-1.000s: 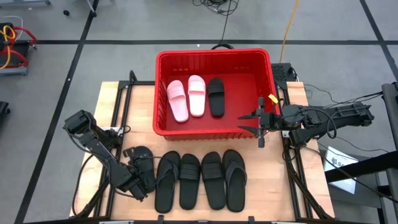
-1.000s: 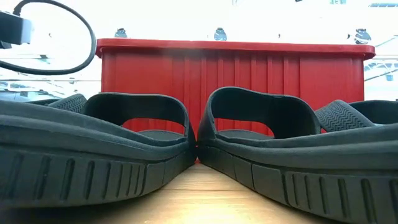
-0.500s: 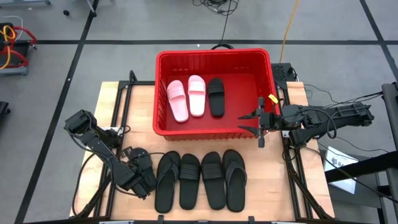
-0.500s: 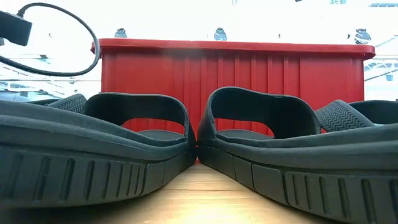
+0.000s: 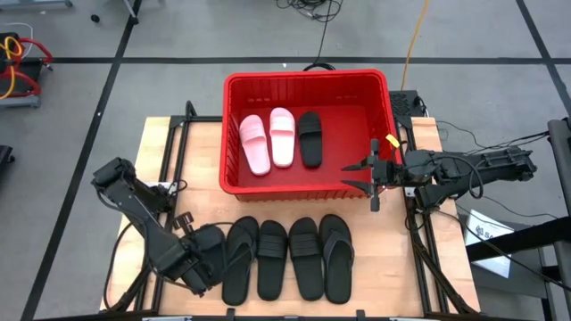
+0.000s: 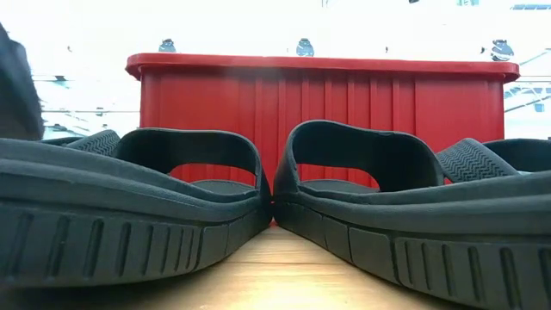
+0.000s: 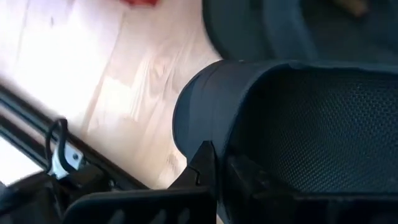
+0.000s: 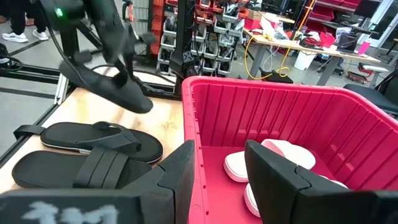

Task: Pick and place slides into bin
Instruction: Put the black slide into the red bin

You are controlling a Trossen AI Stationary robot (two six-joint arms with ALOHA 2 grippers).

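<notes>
My left gripper [image 5: 202, 261] is shut on a black slide [image 5: 214, 242] at the table's near left; the right wrist view shows that slide [image 8: 118, 90] in the air. Several more black slides [image 5: 288, 259] lie side by side on their soles near the front edge. The red bin [image 5: 268, 82] stands at the table's far middle with two pale pink slides [image 5: 268, 141] and one black slide [image 5: 310, 138] flat on its floor. My right gripper [image 5: 371, 175] is open and empty at the bin's near right corner. My left gripper pinches the black slide by its strap, one finger [image 7: 204, 167] against the outer edge beside the textured footbed. The fingers come from above. The slide is lifted clear of the table and tilted, one end [image 8: 138, 104] lowest.
The row of black slides [image 6: 129, 215] fills the near middle of the table, just in front of the bin's near wall [image 6: 344, 95]. Bare wood [image 5: 174, 152] lies left of the bin. Metal rails run along both table sides.
My left gripper has gone up, carrying the black slide with it, close beside the leftmost slide of the row. The right arm has kept still.
</notes>
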